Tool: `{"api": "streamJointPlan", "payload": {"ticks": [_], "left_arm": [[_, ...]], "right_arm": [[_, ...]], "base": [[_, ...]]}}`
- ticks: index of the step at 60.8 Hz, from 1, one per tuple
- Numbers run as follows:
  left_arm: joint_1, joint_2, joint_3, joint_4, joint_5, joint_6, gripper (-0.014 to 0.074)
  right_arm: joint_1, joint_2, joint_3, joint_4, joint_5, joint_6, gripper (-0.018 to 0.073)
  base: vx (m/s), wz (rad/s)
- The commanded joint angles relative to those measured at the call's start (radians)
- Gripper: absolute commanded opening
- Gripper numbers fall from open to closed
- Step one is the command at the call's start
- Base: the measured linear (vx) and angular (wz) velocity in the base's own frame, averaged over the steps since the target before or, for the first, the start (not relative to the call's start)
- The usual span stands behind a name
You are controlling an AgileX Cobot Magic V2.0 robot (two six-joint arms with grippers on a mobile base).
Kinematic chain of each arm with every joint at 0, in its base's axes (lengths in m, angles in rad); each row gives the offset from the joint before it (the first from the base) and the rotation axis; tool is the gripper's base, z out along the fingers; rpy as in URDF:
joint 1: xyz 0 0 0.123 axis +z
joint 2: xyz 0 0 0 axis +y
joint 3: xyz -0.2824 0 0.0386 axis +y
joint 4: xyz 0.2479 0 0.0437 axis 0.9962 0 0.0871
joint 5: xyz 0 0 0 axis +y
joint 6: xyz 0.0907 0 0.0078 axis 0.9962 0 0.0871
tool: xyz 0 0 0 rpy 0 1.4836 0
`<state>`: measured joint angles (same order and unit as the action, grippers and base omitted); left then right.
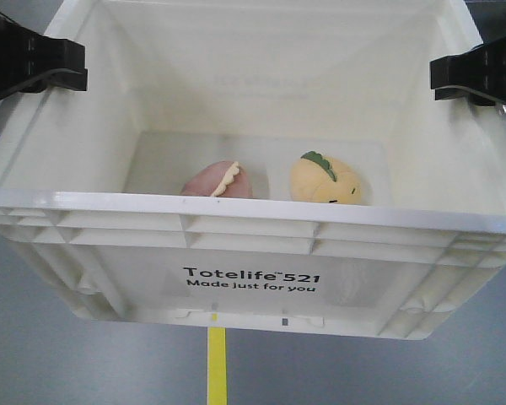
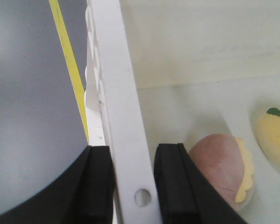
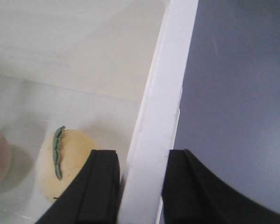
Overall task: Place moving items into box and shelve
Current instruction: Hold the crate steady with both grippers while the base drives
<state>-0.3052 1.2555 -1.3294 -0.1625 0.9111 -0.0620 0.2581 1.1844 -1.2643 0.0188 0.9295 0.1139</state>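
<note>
Two toys: both lie on the bottom of the box (image 1: 253, 221) around its middle, slightly apart.
Pinkish-brown toy (image 1: 218, 180): left of centre.
Yellow-orange toy (image 1: 329, 181): right of centre.
Left hand (image 2: 133, 179): clamped on the box's left rim, one finger inside, one outside.
Right hand (image 3: 142, 182): clamped on the right rim in the same way.
Floor (image 1: 84, 363): grey, with a yellow line (image 1: 217, 363) below the box front.

The left gripper (image 2: 133, 161) is clamped on the left wall of the box (image 1: 253, 221), with one black finger outside and one inside. The right gripper (image 3: 141, 163) pinches the right wall the same way. Both hold near the top edge.
</note>
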Motion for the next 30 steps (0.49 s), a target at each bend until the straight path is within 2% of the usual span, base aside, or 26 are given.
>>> {"api": "streamJointPlan", "payload": {"ticks": [1, 30], "left_arm": [[-0.004, -0.047, -0.05, -0.026, -0.13, 0.013, -0.0006], [-0.004, -0.047, -0.05, -0.026, -0.13, 0.013, -0.0006]], "right_arm": [[-0.006, -0.029, -0.044, -0.035, -0.126, -0.017, -0.0005], [-0.006, -0.029, -0.044, -0.035, -0.126, -0.017, -0.0005]], "base": [[0.3, 0.12], [0.33, 0.08]]}}
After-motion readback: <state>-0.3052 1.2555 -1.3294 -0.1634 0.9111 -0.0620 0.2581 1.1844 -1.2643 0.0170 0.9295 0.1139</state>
